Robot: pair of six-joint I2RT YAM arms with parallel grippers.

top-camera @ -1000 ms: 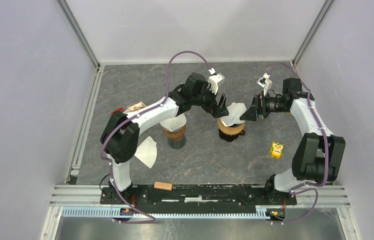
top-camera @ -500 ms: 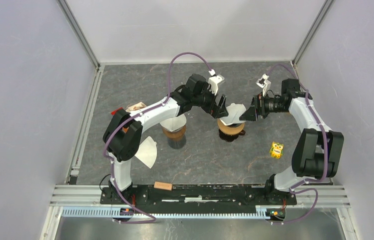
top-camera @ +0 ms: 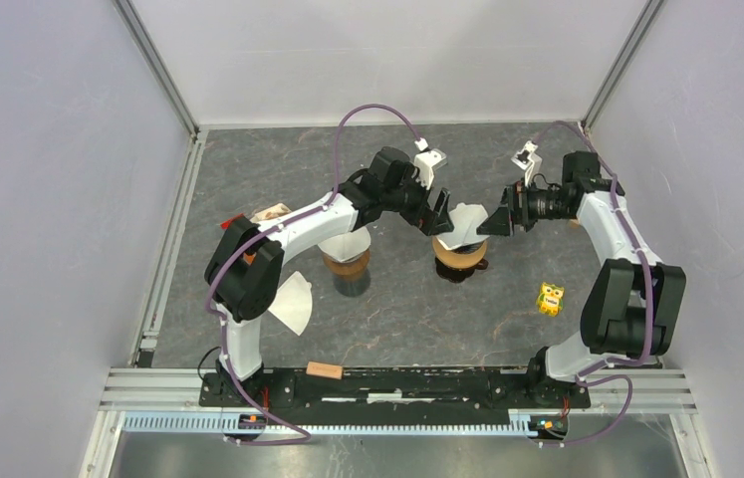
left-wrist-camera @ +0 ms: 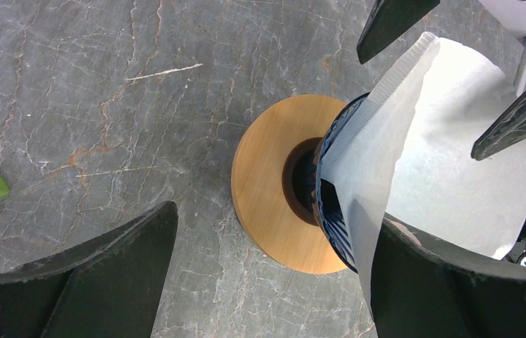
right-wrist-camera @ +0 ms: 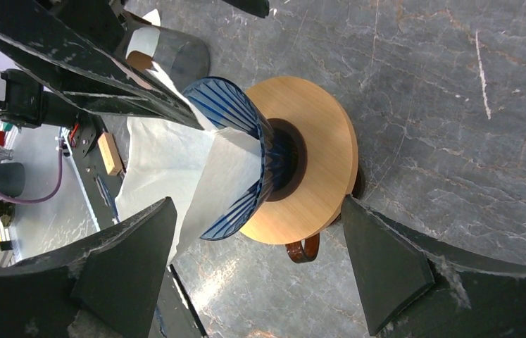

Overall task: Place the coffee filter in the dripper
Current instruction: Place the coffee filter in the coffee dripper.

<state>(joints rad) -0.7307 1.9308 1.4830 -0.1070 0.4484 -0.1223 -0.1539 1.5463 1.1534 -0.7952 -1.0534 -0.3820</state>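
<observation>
Behind the filter (left-wrist-camera: 450,176), dripper (left-wrist-camera: 332,225) half-hidden.

- Blocked at 10 o'clock of dripper (top-camera: 459,261) by left gripper (top-camera: 440,217), at 2 o'clock by right gripper (top-camera: 493,223).
- Free at 12 and 6 o'clock over bare table (top-camera: 407,319).
- Farther out: other dripper (top-camera: 346,264) at 9, toy (top-camera: 549,298) at 4.
</observation>
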